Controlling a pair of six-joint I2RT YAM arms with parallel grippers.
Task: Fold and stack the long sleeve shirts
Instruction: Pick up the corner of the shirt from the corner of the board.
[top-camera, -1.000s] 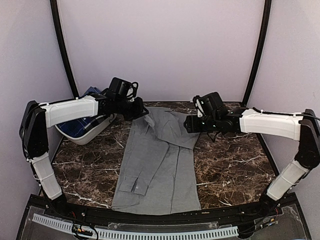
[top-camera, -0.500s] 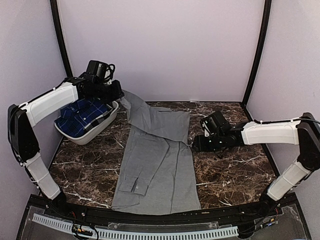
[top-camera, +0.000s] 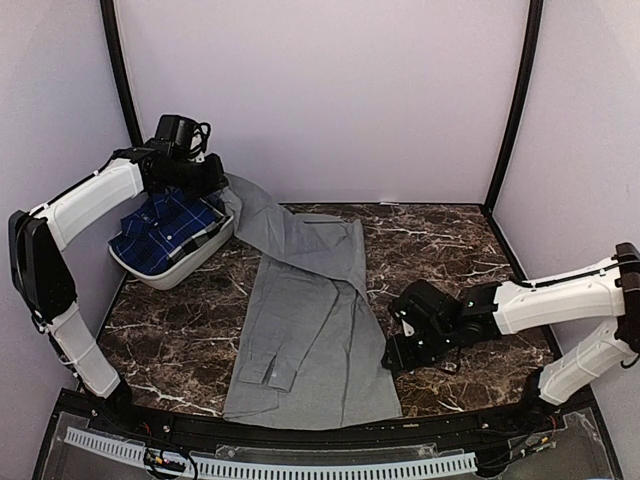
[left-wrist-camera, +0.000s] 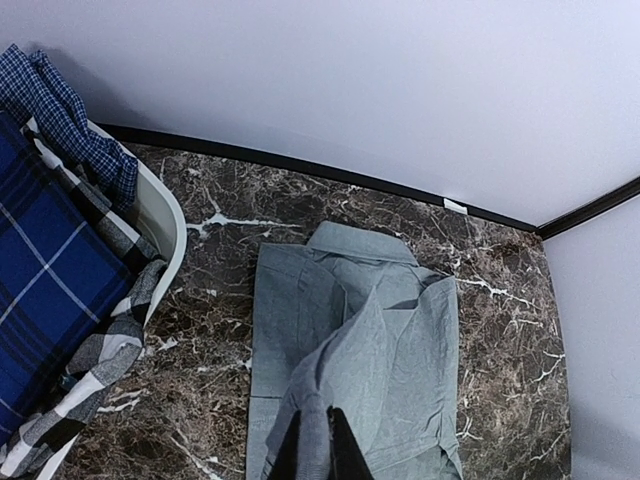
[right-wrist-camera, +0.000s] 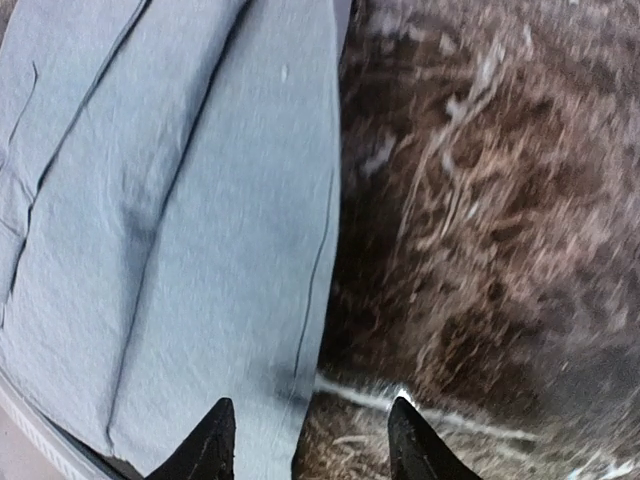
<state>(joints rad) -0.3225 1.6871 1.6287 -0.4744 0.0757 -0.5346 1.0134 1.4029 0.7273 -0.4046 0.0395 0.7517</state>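
My left arm (top-camera: 100, 195) is raised, reaching far left; my left fingers (left-wrist-camera: 345, 455) are pinched together on a fold of the grey shirt (left-wrist-camera: 400, 340). My right arm (top-camera: 550, 300) is stretched low, my right fingers (right-wrist-camera: 212, 440) spread apart.

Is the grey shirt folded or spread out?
Partly folded: the grey shirt lies lengthwise, sides turned in, one sleeve lifted by the left gripper.

Dark marble table (top-camera: 455, 240) — pale, perhaps lilac, walls (top-camera: 330, 90).
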